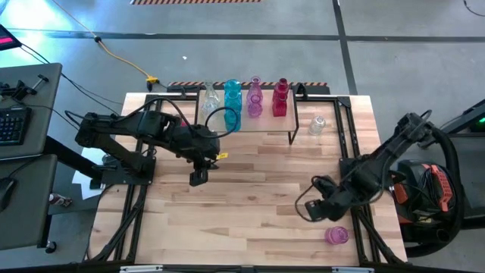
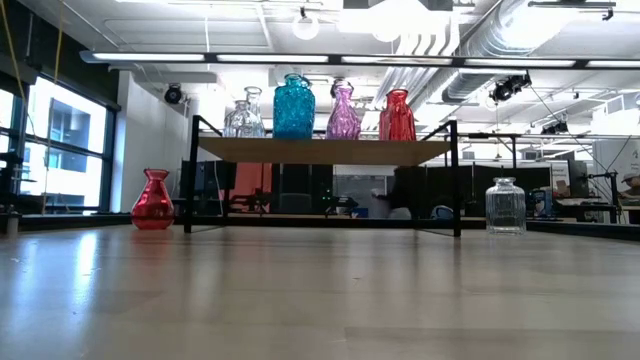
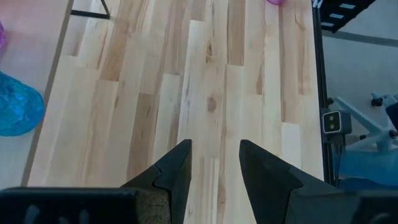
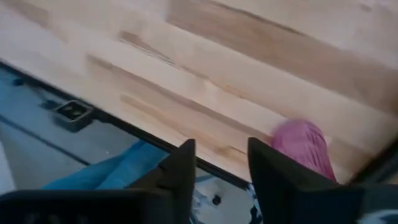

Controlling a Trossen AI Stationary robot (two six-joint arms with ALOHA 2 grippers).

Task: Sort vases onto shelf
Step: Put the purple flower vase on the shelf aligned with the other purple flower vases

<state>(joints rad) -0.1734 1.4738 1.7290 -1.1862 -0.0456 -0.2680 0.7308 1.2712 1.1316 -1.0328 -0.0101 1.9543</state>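
Observation:
The shelf [image 1: 265, 125] stands at the table's far middle. On its top stand a clear vase [image 1: 211, 97], a teal vase [image 1: 232, 102], a pink vase [image 1: 255, 98] and a red vase [image 1: 280, 98]. A clear jar-shaped vase [image 1: 317, 125] stands on the table right of the shelf. In the low view a red vase [image 2: 152, 200] stands on the table beside the shelf. A pink vase [image 1: 336, 236] sits near the table's near right corner. My left gripper [image 1: 198, 178] hangs open over the table in front of the shelf. My right gripper [image 1: 309, 212] is open, just left of the pink vase [image 4: 301, 146].
Bare wooden tabletop [image 1: 250, 205] stretches between the two arms. The black table frame [image 1: 352, 152] runs along the right edge. A desk with a keyboard [image 1: 11, 125] stands off the table's left side.

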